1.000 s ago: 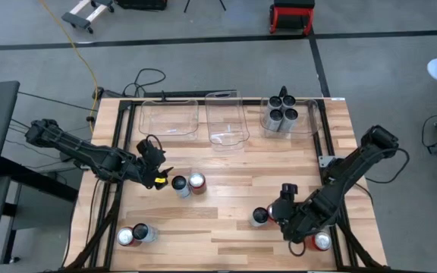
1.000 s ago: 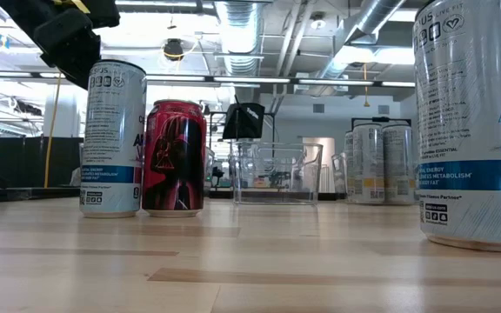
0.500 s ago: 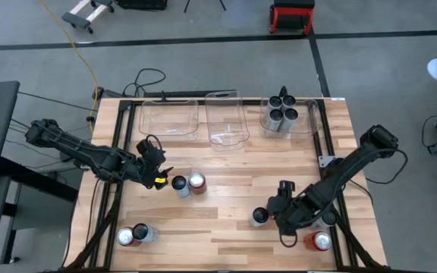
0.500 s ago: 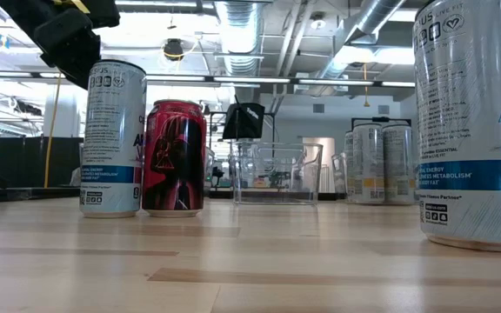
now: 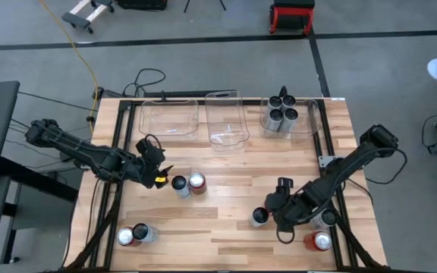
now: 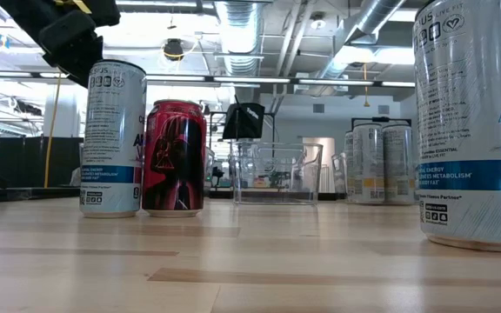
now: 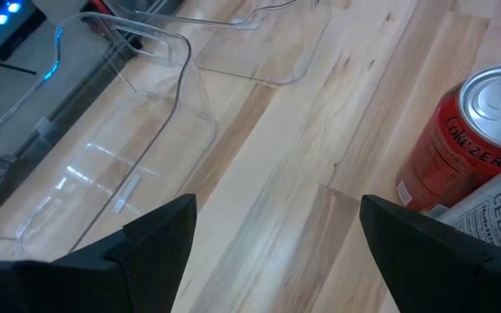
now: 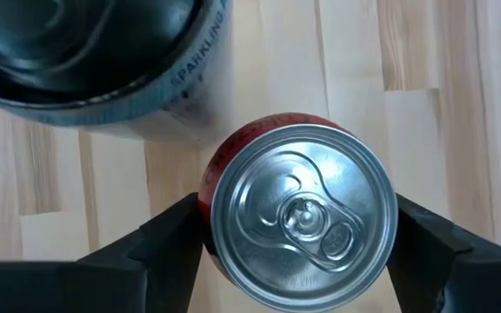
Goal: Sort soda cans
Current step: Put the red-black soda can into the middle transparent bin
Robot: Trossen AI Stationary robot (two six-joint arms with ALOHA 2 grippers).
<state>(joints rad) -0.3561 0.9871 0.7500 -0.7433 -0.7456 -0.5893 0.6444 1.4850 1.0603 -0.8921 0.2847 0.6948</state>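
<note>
My right gripper hangs over a red soda can with a silver top, one finger on each side of it. The can stands upright on the table beside a silver can with a dark top. From above, the gripper hides the red can, and the dark-topped can shows next to it. My left gripper waits open at mid-left, beside a silver can and a red can, which also show in the left wrist view as a red can and a silver can. My right gripper comes from above, pointing down, with one finger and the other close against opposite sides of the red can's wall below the rim. I cannot tell whether they touch it. The can stands upright on the table.
Three clear bins stand along the far edge: left, middle, and right, the last holding several silver cans. A red can and a silver can stand front left. Another red can stands front right.
My right gripper has moved toward the table's left edge and a little toward the far edge, coming over the spot beside the dark-topped can. The cans have not moved.
</note>
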